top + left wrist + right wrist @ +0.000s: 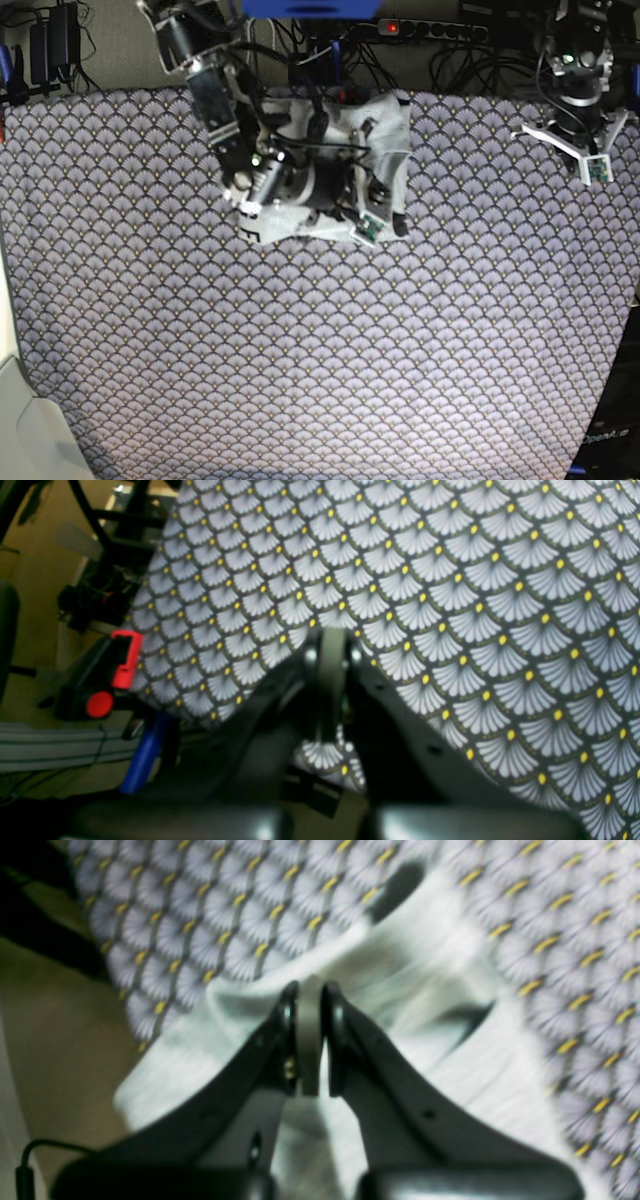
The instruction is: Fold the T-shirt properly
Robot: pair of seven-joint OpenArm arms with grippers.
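- Left wrist view: the left gripper [331,645] has its jaws together on nothing, over bare tablecloth [475,605]; only here a red-and-black clamp [107,675] shows at the left table edge.
- Right wrist view: the right gripper [310,1005], jaws together, sits over the T-shirt [425,970]; blur hides any lettering.
- Base view: the shirt lies bunched at the far edge, about midway along, largely hidden beneath the right arm; no print is readable.
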